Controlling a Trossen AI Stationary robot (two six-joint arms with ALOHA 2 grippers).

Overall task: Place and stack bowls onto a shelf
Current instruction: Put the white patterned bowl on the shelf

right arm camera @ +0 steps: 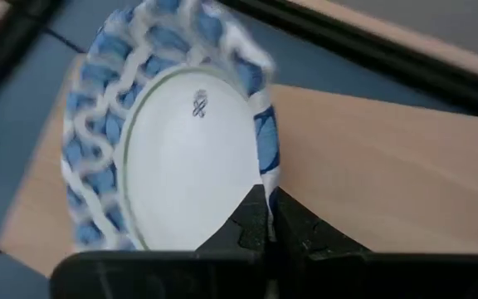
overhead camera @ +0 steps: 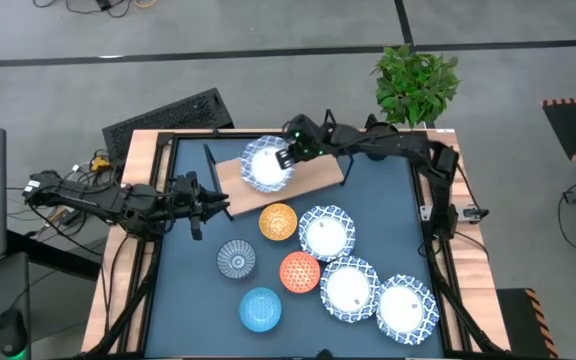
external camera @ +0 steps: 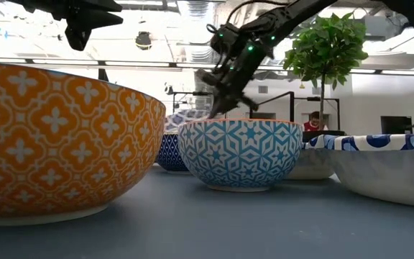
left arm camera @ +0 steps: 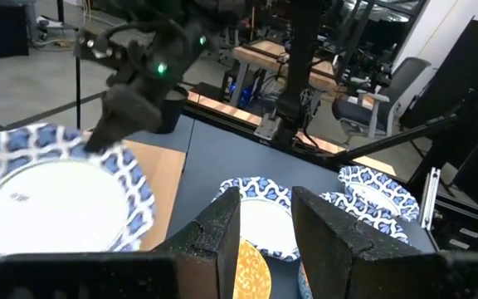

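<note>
My right gripper (overhead camera: 290, 156) is shut on a large white bowl with a blue-patterned rim (overhead camera: 265, 165), over the left end of the light-wood shelf (overhead camera: 318, 178). The bowl also shows in the left wrist view (left arm camera: 48, 199). My left gripper (overhead camera: 204, 205) is open and empty, above the table to the left of the shelf. Three more white, blue-rimmed bowls (overhead camera: 326, 232) (overhead camera: 349, 288) (overhead camera: 405, 306) stand on the blue tabletop. So do a yellow-orange (overhead camera: 278, 221), a red-orange (overhead camera: 300, 271), a grey-blue (overhead camera: 236, 260) and a light blue bowl (overhead camera: 260, 308). My right gripper pinches the bowl's rim (right arm camera: 264, 170) between its two fingers, one on the inner wall and one on the outer, on the side toward the table's right edge. The bowl is tilted over the shelf's left end. Whether its underside touches the board, I cannot tell.
The shelf board to the right of the held bowl is bare wood (right arm camera: 388, 166). A potted plant (overhead camera: 418, 80) stands at the far right corner and a large black box lies beyond the far left edge. In the low view a person (external camera: 313, 122) sits far behind the table.
</note>
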